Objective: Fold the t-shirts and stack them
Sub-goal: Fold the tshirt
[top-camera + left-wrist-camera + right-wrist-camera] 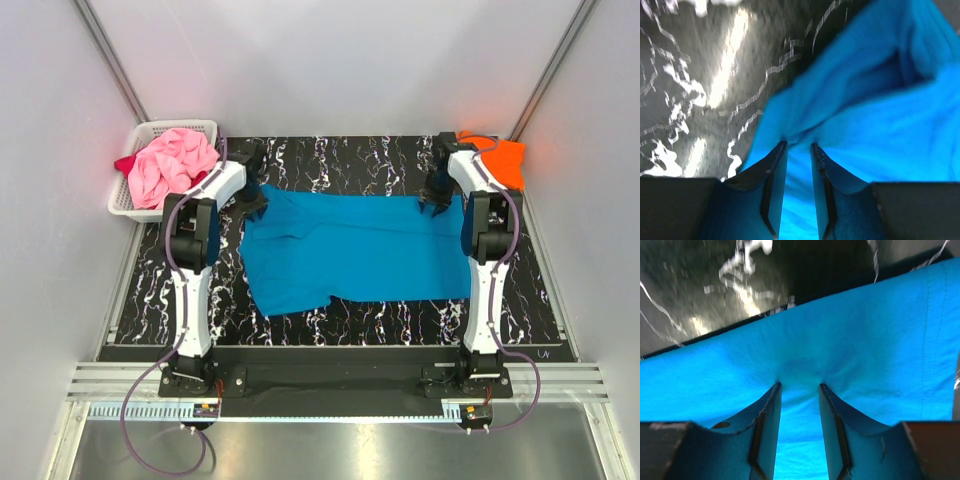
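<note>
The turquoise t-shirt [350,250] lies spread across the middle of the dark marbled table [340,160]. My left gripper [250,203] is at its far left corner, and my right gripper [437,207] is at its far right corner. In the left wrist view my left gripper [799,146] has its jaws close together with bunched turquoise cloth [880,125] between them. In the right wrist view my right gripper [800,386] has its jaws part open on puckered turquoise cloth [840,350]. The orange t-shirt [505,160] lies at the far right corner. The pink t-shirt [175,165] and the dark red t-shirt [125,163] sit in the basket.
The white lattice basket [125,205] stands off the table's far left corner. Grey walls close in the back and both sides. The black table rim and metal rail run along the near edge by the arm bases.
</note>
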`<state>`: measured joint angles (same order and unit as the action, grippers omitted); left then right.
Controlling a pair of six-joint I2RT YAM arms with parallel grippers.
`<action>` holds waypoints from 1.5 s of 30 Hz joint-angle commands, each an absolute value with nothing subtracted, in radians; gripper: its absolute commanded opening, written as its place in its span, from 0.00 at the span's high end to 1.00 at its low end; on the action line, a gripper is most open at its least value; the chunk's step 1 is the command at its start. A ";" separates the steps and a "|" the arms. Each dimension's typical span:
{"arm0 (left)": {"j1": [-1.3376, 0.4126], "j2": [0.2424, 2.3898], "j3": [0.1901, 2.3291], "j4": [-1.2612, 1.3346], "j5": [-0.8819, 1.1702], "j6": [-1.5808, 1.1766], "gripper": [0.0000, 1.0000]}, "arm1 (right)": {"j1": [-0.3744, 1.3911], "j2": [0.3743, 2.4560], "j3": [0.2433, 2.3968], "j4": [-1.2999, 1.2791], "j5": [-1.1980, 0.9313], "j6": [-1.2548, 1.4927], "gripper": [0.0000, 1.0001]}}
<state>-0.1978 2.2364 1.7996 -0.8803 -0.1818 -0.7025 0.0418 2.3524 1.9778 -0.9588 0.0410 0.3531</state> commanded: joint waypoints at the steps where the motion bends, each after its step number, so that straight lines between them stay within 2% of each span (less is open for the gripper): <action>1: -0.178 2.273 1.897 -0.902 -0.210 -0.672 0.68 | 0.017 2.440 2.054 -0.980 0.086 0.307 0.57; 8: -0.170 2.368 2.087 -0.913 -0.196 -0.632 0.68 | 0.017 2.569 2.278 -1.058 0.087 0.282 0.57; 12: -0.152 2.382 2.115 -0.916 -0.196 -0.634 0.68 | 0.018 2.594 2.382 -1.084 0.097 0.272 0.57; 16: -0.146 2.327 2.094 -0.891 -0.207 -0.627 0.70 | 0.017 2.579 2.421 -1.086 0.081 0.267 0.57; 20: -0.146 2.185 1.947 -0.764 -0.209 -0.607 0.70 | 0.018 2.513 2.418 -1.078 0.064 0.252 0.57; 26: -0.147 2.022 1.797 -0.655 -0.198 -0.597 0.69 | 0.020 2.323 2.252 -0.947 0.086 0.244 0.52; 33: -0.173 1.925 1.674 -0.614 -0.092 -0.588 0.68 | 0.038 2.102 1.947 -0.760 -0.030 0.267 0.47; 38: -0.204 1.925 1.605 -0.606 -0.006 -0.598 0.69 | 0.144 1.993 1.754 -0.700 -0.071 0.281 0.47; 41: -0.204 1.907 1.518 -0.517 0.093 -0.635 0.69 | 0.225 1.960 1.640 -0.652 -0.138 0.308 0.48; 45: -0.201 1.891 1.422 -0.422 0.208 -0.681 0.69 | 0.311 1.941 1.586 -0.548 -0.250 0.356 0.50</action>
<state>-0.2111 1.9347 1.4647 -0.5446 0.0753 -0.6376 0.2630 1.9873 1.6123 -0.6640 -0.1215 0.3115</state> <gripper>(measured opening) 0.307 0.504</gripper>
